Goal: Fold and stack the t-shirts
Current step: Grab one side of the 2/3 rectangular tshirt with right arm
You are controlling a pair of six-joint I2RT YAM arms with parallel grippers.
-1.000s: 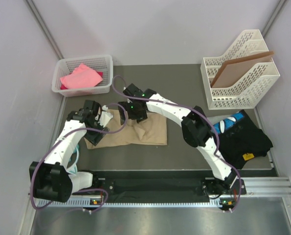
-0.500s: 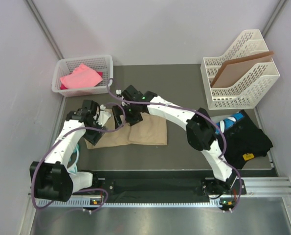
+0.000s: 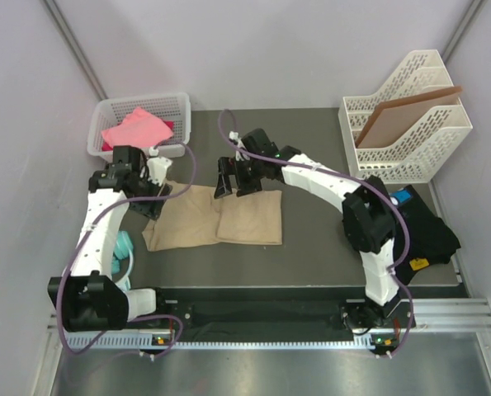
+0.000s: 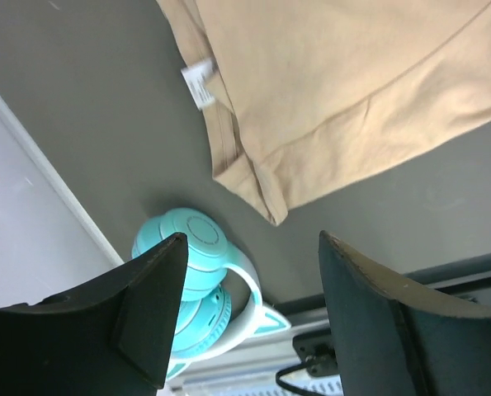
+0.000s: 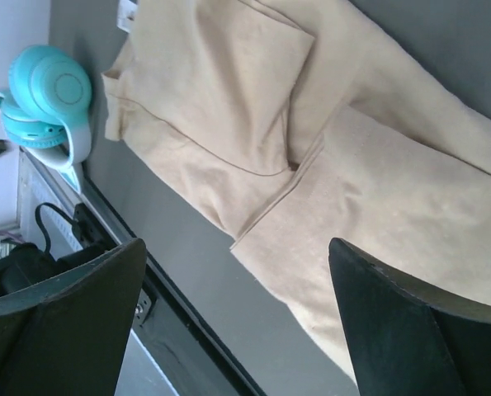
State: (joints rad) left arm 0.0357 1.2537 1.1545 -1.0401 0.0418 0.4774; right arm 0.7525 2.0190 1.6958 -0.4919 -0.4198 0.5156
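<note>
The tan t-shirt (image 3: 216, 224) lay flat on the table in front of the arms as a partly folded band. Its long axis ran left to right, parallel to the table's near edge, and a fold edge crossed it about halfway along. The left claw hung at its left end and the right claw over its far edge. The left gripper (image 3: 156, 177) was by the far left corner, its fingers spread with nothing between them. In its wrist view the white neck label (image 4: 200, 82) and the teal headphones (image 4: 200, 272) showed below. The right gripper (image 3: 234, 180) was over the far edge near the middle, its jaws also apart and empty. The left arm looked nearer the label end and the right nearer the centre crease (a judgement from the overhead view alone). A further fold would probably turn on carrying one short end across that long axis. The pink t-shirt (image 3: 134, 128) sat in the basket (image 3: 179, 103) at far left, and the black t-shirt (image 3: 414, 227) was heaped at the right.
</note>
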